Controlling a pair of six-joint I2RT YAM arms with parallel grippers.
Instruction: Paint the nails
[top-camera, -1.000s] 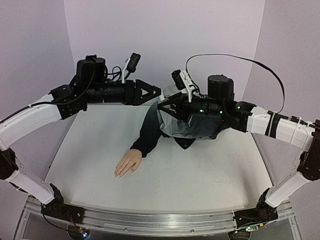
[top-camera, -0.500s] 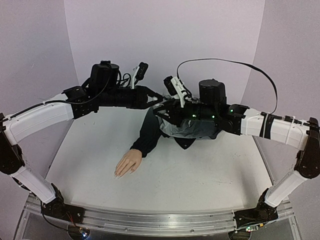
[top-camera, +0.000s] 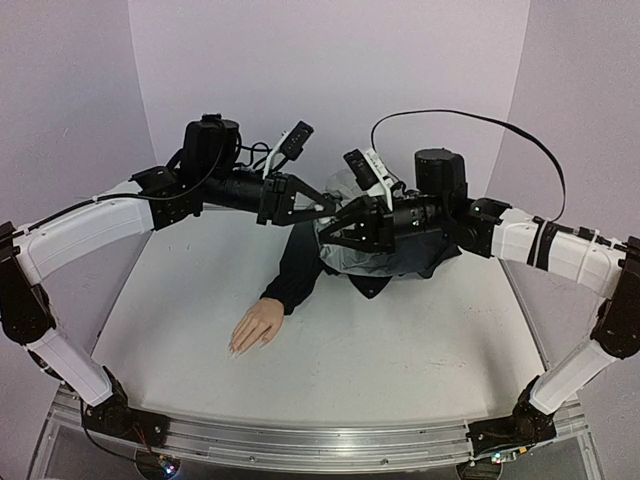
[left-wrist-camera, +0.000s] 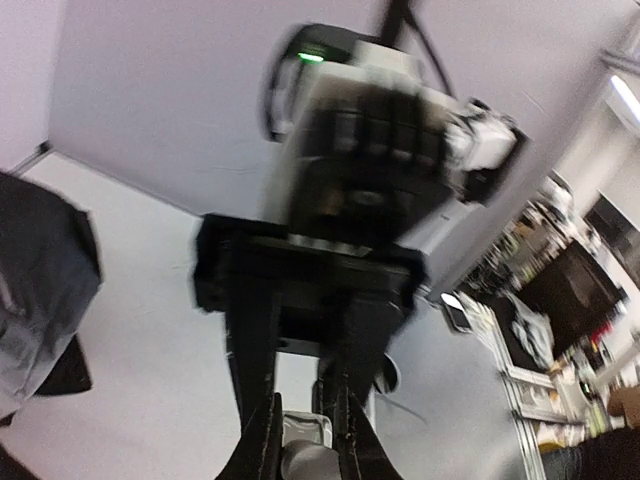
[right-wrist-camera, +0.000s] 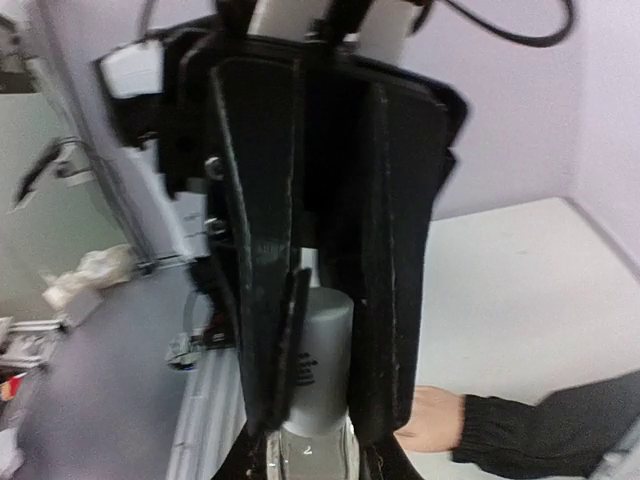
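The flesh-coloured mannequin hand (top-camera: 255, 327) lies palm down on the white table, its dark sleeve (top-camera: 296, 262) running back to the right. Its nails (top-camera: 233, 350) are tiny pale spots at the fingertips. My two grippers meet in the air above the sleeve. My right gripper (top-camera: 335, 229) (right-wrist-camera: 315, 455) is shut on a small clear bottle (right-wrist-camera: 316, 452). My left gripper (top-camera: 328, 207) (left-wrist-camera: 305, 440) is shut on the bottle's grey cap (right-wrist-camera: 322, 350) (left-wrist-camera: 306, 466). In the right wrist view the mannequin hand (right-wrist-camera: 432, 420) shows beside the fingers.
A grey cloth (top-camera: 375, 262) lies bunched under my right arm at the back of the table. A metal rail (top-camera: 300, 436) runs along the near edge. Purple walls close in the back and sides.
My left arm has swung right, and its jaws are still shut on the cap. The right gripper has shifted slightly and still holds the bottle.
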